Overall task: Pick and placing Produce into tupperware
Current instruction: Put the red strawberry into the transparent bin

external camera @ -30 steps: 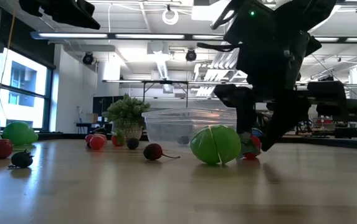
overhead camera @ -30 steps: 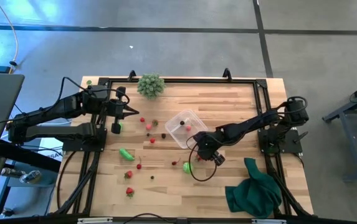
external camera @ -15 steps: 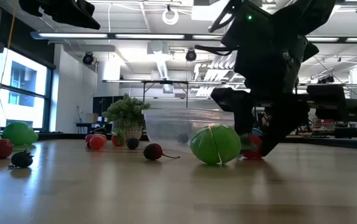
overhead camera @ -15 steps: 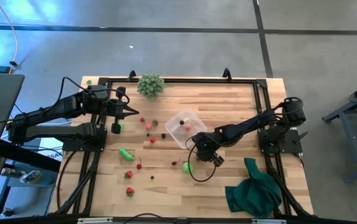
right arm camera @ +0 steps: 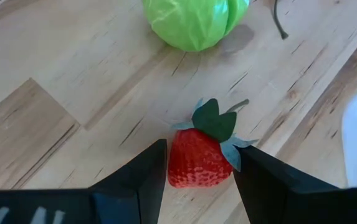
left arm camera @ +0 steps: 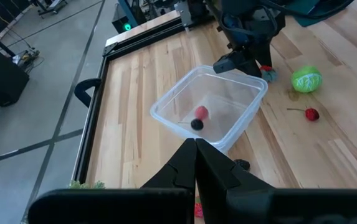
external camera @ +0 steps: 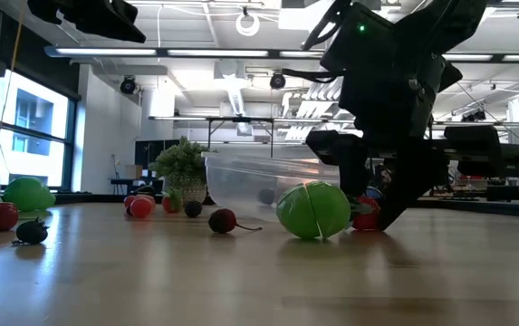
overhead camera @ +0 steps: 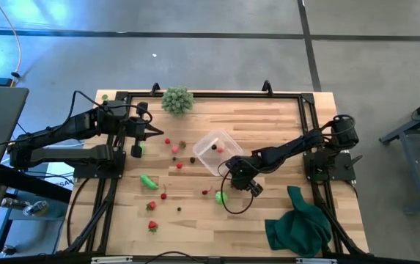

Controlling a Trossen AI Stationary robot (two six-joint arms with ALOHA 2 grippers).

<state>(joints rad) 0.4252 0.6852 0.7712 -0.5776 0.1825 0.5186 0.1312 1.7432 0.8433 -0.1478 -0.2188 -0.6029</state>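
A red strawberry (right arm camera: pixel 200 158) of the produce lies on the table next to a green ball (right arm camera: pixel 194 22). My right gripper (right arm camera: pixel 202 150) is down at the table, open, with one finger on each side of the strawberry. The clear tupperware (left arm camera: pixel 166 109) stands just beyond it, tipped, with a red piece (left arm camera: pixel 201 112) and a dark piece (left arm camera: pixel 196 124) inside. My left gripper (left arm camera: pixel 195 146) is shut on nothing, raised over the table's left side (overhead camera: pixel 157 132). My right gripper comes slanting down from the right, its fingers (right arm camera: pixel 144 177) close beside the strawberry's two flanks; whether they touch it I cannot tell. The strawberry lies on the table, leaves away from the gripper. The gripper's far side stands against the tupperware's corner (left arm camera: pixel 260 79).
Loose produce lies across the table's left and middle: a cherry (external camera: pixel 223 220), a green oblong piece (overhead camera: pixel 148 181), red pieces (overhead camera: pixel 152 206). A pale green bushy clump (overhead camera: pixel 177 100) stands at the far edge. A dark green cloth (overhead camera: pixel 301 224) lies at the near right.
My right gripper has sunk a little toward the table around the strawberry. The tupperware has tipped: its side away from the gripper has risen while the side at the gripper stays low.
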